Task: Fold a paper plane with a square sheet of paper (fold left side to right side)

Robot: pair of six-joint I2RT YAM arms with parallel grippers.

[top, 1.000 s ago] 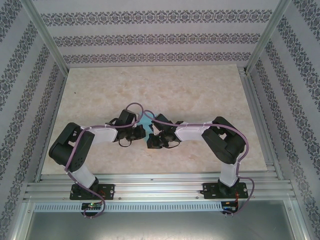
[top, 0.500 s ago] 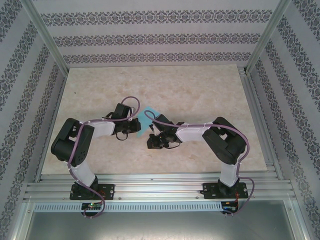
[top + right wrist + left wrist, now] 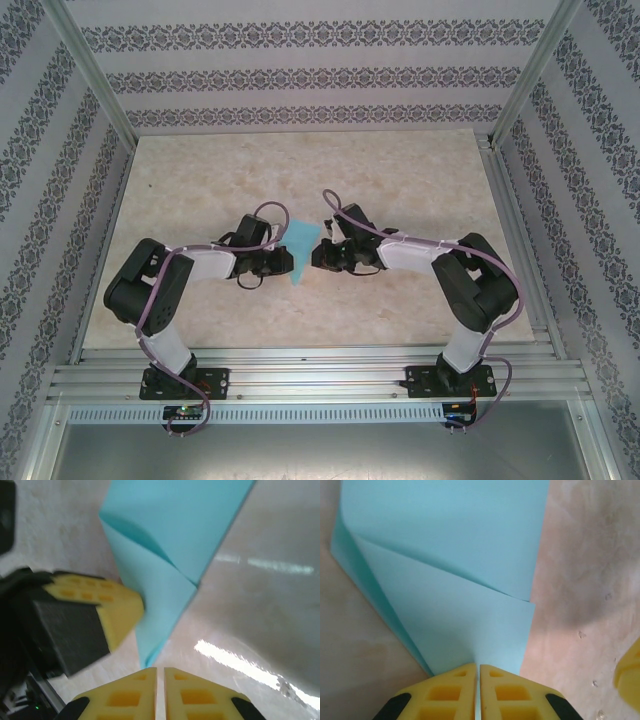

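Over at the left of the table (image 3: 400,180), the left arm (image 3: 150,290) rises from its base at the near edge. Its elbow kicks out toward the table's left rim and the forearm swings back in low toward the middle. There's the left gripper (image 3: 283,262), just left of table centre. In its wrist view the fingers (image 3: 450,690) are pressed together on the narrow end of the paper plane (image 3: 303,247). They're on top of the paper, not pinching it, with only a hairline between the pads.

And the plane itself: turquoise, about mid-table, a touch toward the near edge. Its long axis runs far-to-near across the table. The broad end is toward the far edge and the pointed tip aims at the near edge. The whole thing leans a shade to the right at its far end. One folded flap lies over the layer beneath, its crease slanting across. Whether it rests flat on the table or is lifted off it, I can't tell.

Now just right of table centre, the right gripper (image 3: 316,258) faces in from the other side. Its own yellow pads are drawn almost together with a thin slit between them. The plane's tip stops just ahead of them in the wrist view. The right arm (image 3: 480,285) mirrors its partner, elbow out toward the table's right rim and forearm reaching back toward the centre.
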